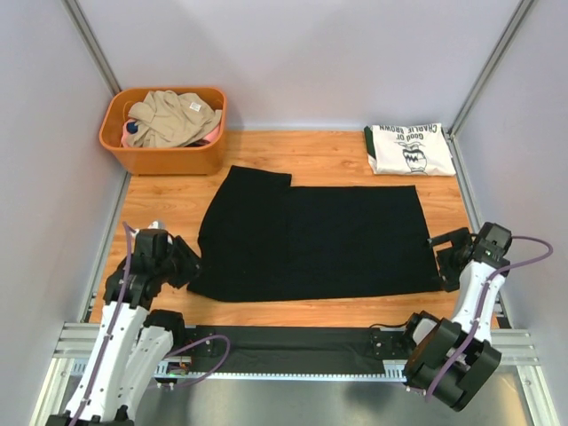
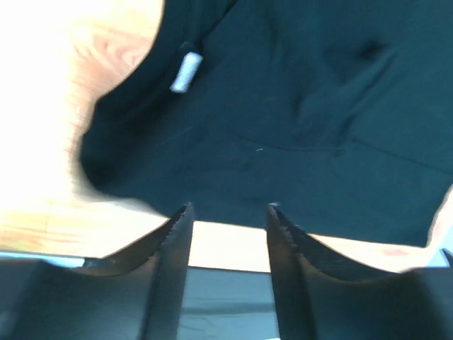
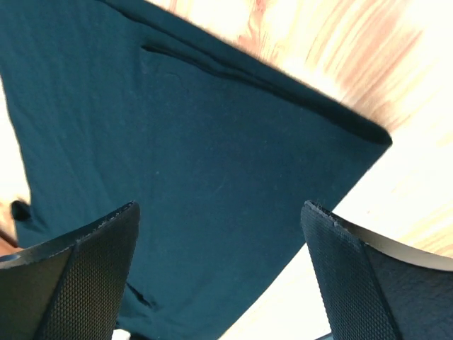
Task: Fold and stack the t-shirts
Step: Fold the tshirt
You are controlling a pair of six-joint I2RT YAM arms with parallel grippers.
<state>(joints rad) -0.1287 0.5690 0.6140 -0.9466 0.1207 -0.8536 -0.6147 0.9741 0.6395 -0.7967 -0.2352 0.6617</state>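
Black t-shirt [image 1: 315,240] lies flat in the middle of the table [image 1: 311,312], folded into a rough rectangle with one flap stepping out at its far left; the white t-shirt [image 1: 410,149] sits folded at the far right corner, well apart from it.

The black cloth looks soft, light and limp; it should sag and trail from any single hold, and stacked layers may slide over each other; I judge the best holds to be the two near corners, pinching every layer at the edge and lifting both ends together.

The left tool [image 1: 186,266] hovers at the shirt's left edge, fingers moderately apart with nothing between them; the right tool [image 1: 444,257] hovers at the right edge, fingers spread wide and pinching nothing.

The top view alone gives the whole outline, the white shirt and an orange basket [image 1: 173,160] of other clothes at the far left; the left wrist view alone shows a small white tag [image 2: 186,73], probably the neck label, though the picture is blurred; the right wrist view alone shows a stitched seam and the doubled edge running to a sharp corner.
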